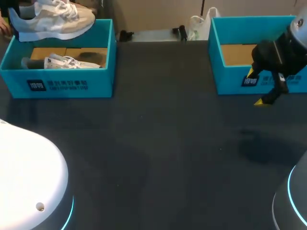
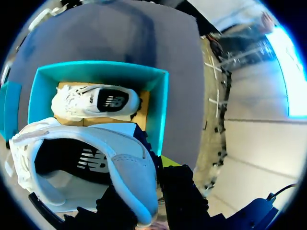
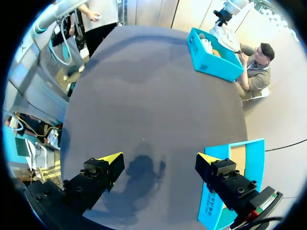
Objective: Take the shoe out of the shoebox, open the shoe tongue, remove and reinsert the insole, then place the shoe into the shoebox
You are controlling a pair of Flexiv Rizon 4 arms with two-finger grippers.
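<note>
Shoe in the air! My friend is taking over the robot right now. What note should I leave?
Left gripper: shut on the heel end of the white shoe, held above the left shoebox. A second shoe lies inside that box.
Right gripper: open, empty, over the table beside the right box.
Done: shoe is out of the box.
Left: put the shoe back.
</note>
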